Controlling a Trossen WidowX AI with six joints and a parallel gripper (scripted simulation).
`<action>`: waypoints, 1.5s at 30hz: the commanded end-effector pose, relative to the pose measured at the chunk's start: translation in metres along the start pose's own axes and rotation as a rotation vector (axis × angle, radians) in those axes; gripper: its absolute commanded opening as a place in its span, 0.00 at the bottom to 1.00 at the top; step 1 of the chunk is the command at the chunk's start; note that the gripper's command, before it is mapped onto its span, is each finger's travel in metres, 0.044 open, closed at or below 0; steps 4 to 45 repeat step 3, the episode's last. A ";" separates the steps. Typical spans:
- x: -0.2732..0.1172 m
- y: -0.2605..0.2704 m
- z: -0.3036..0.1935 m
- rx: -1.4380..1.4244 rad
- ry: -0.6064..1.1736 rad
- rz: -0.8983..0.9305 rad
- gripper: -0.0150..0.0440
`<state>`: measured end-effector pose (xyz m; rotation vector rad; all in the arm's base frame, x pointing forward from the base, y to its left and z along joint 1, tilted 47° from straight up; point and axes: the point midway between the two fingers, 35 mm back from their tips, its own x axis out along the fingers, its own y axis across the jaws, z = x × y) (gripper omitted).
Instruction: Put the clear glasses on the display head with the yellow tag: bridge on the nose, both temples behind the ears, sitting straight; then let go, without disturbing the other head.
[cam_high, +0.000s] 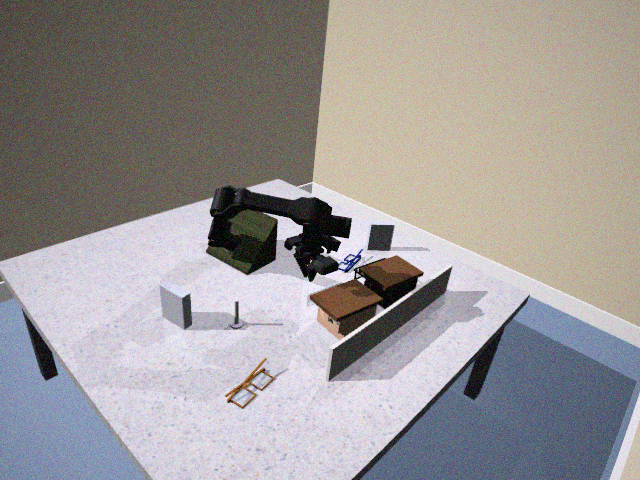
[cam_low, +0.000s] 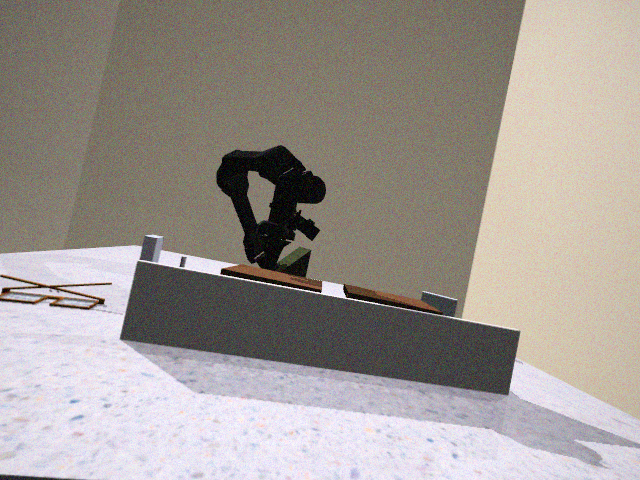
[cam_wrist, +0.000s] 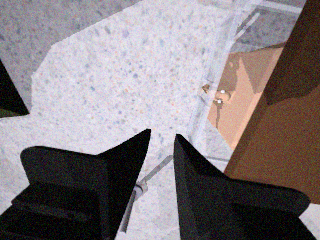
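Observation:
The near head (cam_high: 327, 321) (cam_wrist: 245, 112) is peach-coloured under a brown slab (cam_high: 345, 298) (cam_wrist: 275, 160). The clear glasses (cam_wrist: 219, 60) show faintly in the wrist view, their front across the face by the nose and a temple running back at each side; whether the bridge rests on the nose and the tips sit behind the ears cannot be told. My gripper (cam_high: 311, 277) (cam_wrist: 162, 135) is slightly open and empty, in front of that head's face and apart from the glasses. The other head (cam_high: 391, 293) is dark, under its own slab (cam_high: 393, 269). No yellow tag can be made out.
A long grey wall (cam_high: 387, 325) (cam_low: 315, 325) stands behind the heads. Blue glasses (cam_high: 350, 261), orange glasses (cam_high: 250, 387) (cam_low: 51, 298), a thin post (cam_high: 236, 312), a pale block (cam_high: 175, 305), a dark panel (cam_high: 381, 237) and a green block (cam_high: 253, 237) stand or lie around.

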<state>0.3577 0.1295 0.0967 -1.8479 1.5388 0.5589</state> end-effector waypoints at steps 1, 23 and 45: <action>-0.005 0.015 0.000 0.005 -0.001 0.006 0.44; -0.007 0.019 0.000 0.004 -0.001 0.006 0.44; -0.007 0.019 0.000 0.004 -0.001 0.006 0.44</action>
